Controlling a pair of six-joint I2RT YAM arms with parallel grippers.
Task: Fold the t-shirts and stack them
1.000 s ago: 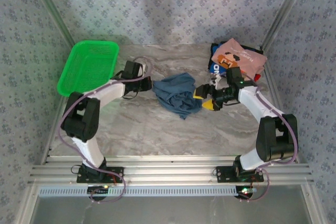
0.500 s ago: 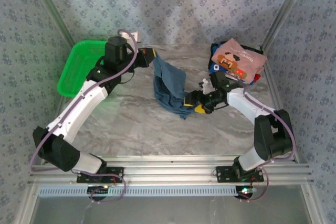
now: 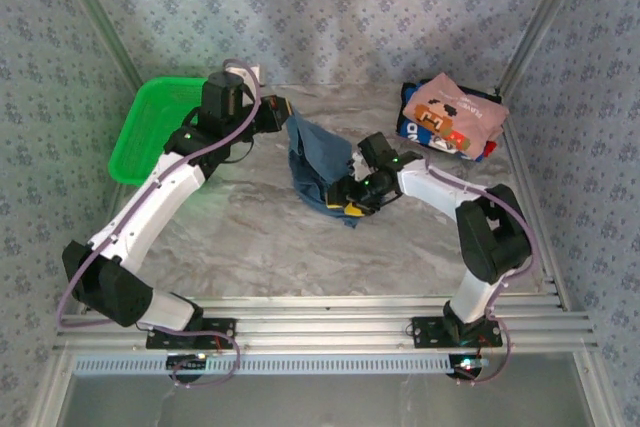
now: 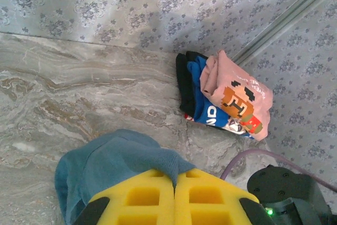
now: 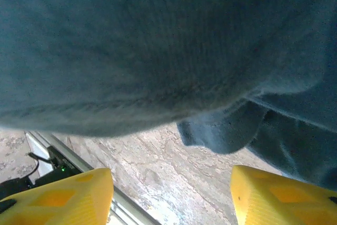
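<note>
- The plain dusty teal-blue t-shirt [image 3: 318, 162], of soft knit cloth, hangs in a crumpled drape from the left pincer [image 3: 283, 112]. It reaches down to the marbled grey tabletop [image 3: 250, 237], and its bunched lower end lies at the right pincer [image 3: 352, 205].
- The left pincer's yellow, square-recessed pads [image 4: 142, 198] are pressed together, nipping a fold of the shirt.
- The right pincer stands partway open, its yellow fingers [image 5: 58, 198] apart. A rounded lobe of cloth hangs over the gap, and neither finger grips it.
- Beyond the right pincer, by the far right corner, lies the folded pile [image 3: 455, 117]: a pink shirt with blocky red-brown print on top of dark blue ones.
- A rectangular green plastic mesh basket [image 3: 165, 127] sits left of the left pincer.
</note>
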